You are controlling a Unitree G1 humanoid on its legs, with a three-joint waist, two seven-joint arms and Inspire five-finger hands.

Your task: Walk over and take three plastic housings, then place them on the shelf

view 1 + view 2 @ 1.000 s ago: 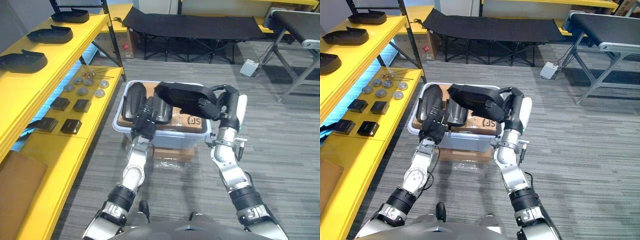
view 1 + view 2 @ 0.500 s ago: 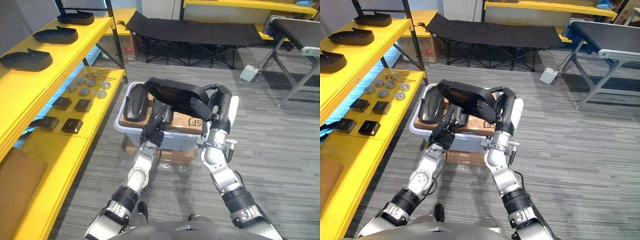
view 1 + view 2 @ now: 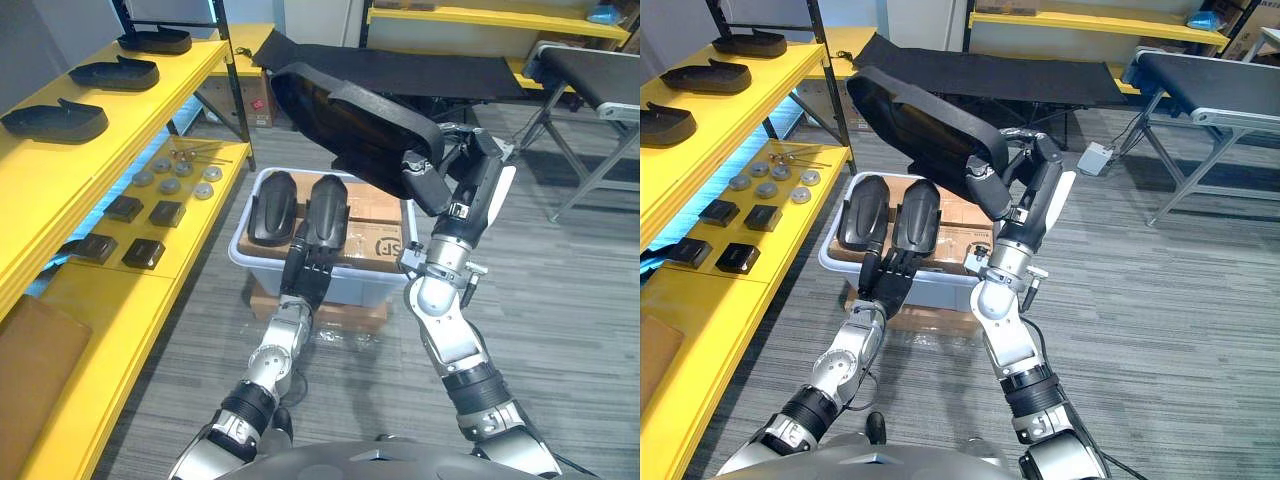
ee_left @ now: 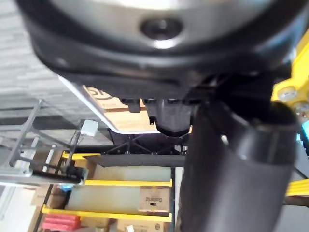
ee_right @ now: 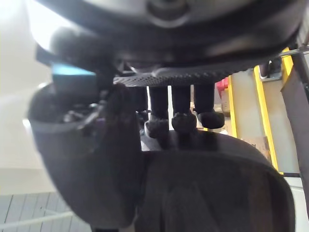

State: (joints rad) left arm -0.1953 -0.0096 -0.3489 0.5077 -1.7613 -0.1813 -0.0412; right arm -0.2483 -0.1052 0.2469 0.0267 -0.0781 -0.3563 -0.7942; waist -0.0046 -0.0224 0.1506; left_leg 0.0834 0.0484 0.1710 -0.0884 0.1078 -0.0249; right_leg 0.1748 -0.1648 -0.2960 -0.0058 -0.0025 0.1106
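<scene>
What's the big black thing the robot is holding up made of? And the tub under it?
The black housing in the right hand looks like hard plastic: smooth, slightly shiny, with a moulded rim, and gripped at one end without sagging. The tub is probably plastic too: pale, milky walls and a rounded rim.

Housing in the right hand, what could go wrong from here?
The right hand grips the housing at one end, most of it sticking out unsupported, so it could twist or slip. Its far end looks near the post, which a swing toward the shelf might hit. The left hand at the bin rim could snag it.
</scene>
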